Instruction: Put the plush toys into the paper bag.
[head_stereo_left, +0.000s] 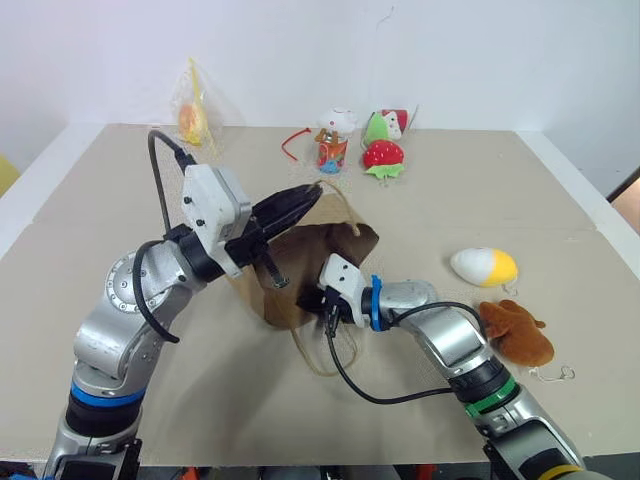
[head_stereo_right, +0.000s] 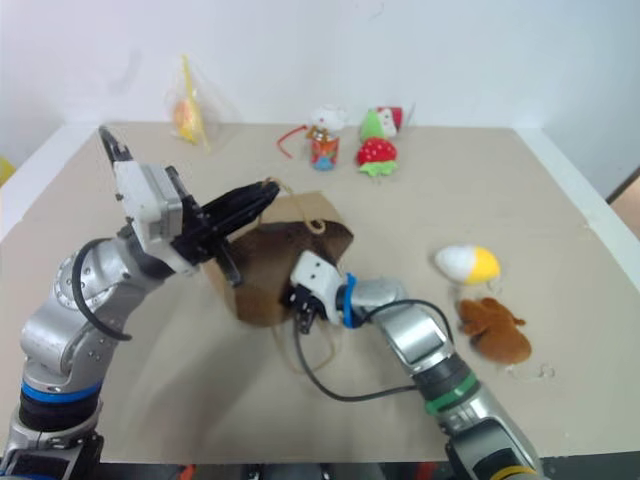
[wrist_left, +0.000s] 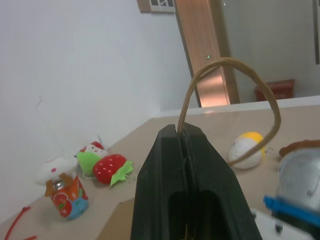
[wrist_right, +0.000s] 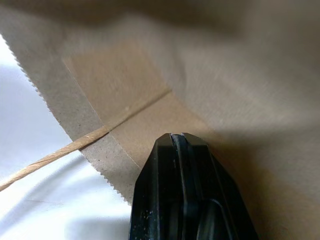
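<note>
Jaws: left gripper (head_stereo_left: 308, 197) clamps bag handle (wrist_left: 227, 95), raised | right gripper (head_stereo_left: 312, 303) shut, empty, in paper bag (head_stereo_left: 300, 262) mouth, low

We see two silver-grey metal arms with rounded joint housings. A blue ring circles the left arm low down; the right arm carries a blue ring at its wrist and a green band further back. White boxy camera housings sit at both wrists, trailing looping black cables. The left gripper (head_stereo_left: 300, 203) and right gripper (wrist_right: 186, 150) have glossy black fingers.
</note>
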